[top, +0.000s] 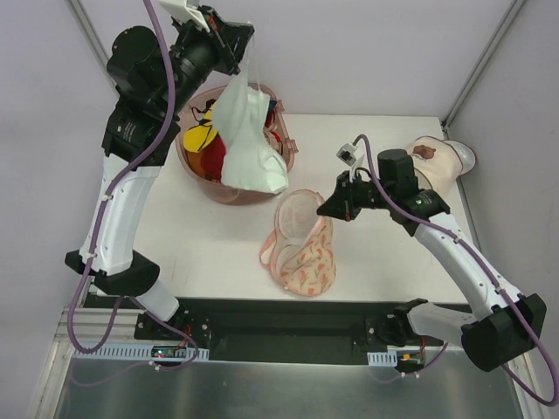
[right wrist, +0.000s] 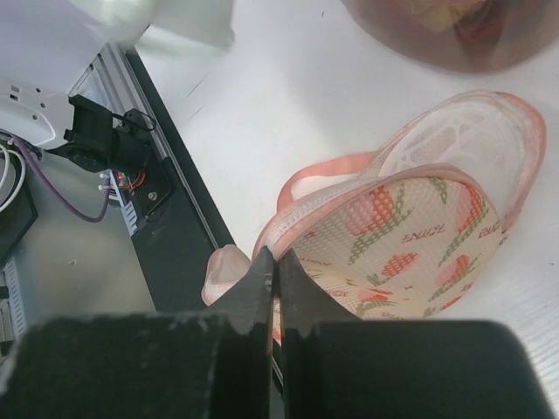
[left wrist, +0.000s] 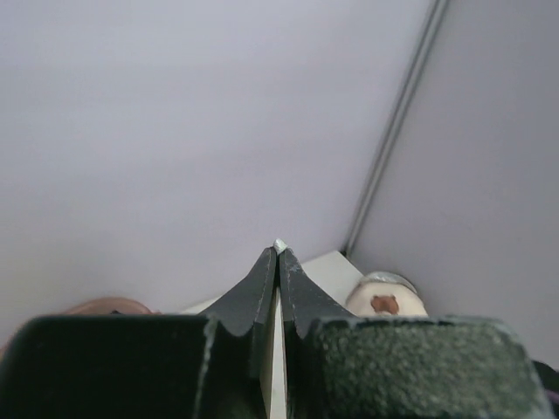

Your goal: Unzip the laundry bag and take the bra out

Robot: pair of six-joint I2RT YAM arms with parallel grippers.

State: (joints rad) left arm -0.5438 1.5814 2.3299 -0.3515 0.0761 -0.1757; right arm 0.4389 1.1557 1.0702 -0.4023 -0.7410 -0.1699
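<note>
Overhead, the smooth pale bra [top: 249, 144] hangs from the left pincer [top: 236, 41], pinched shut on its strap, above a translucent pink tub [top: 194, 179] of red and yellow garments [top: 199, 141]. Beside it on the tabletop [top: 210, 249] stands the gaping leaf-print mesh laundry bag [top: 307, 253], its pink rim clamped in the right pincer [top: 328, 208].

the left arm [top: 122, 214] and right arm [top: 454, 253] are built alike: smooth white shells on the long links, bulky matte black housings at the joints. a purple cable [top: 69, 305] runs along each, fastened with small white ties. a white block [top: 349, 153] sits at the right wrist. the left pincer [left wrist: 279, 253] and right pincer [right wrist: 275, 257] have black fingers [right wrist: 255, 292] that taper to points from grainy black blocks, with notched inner edges.
</note>
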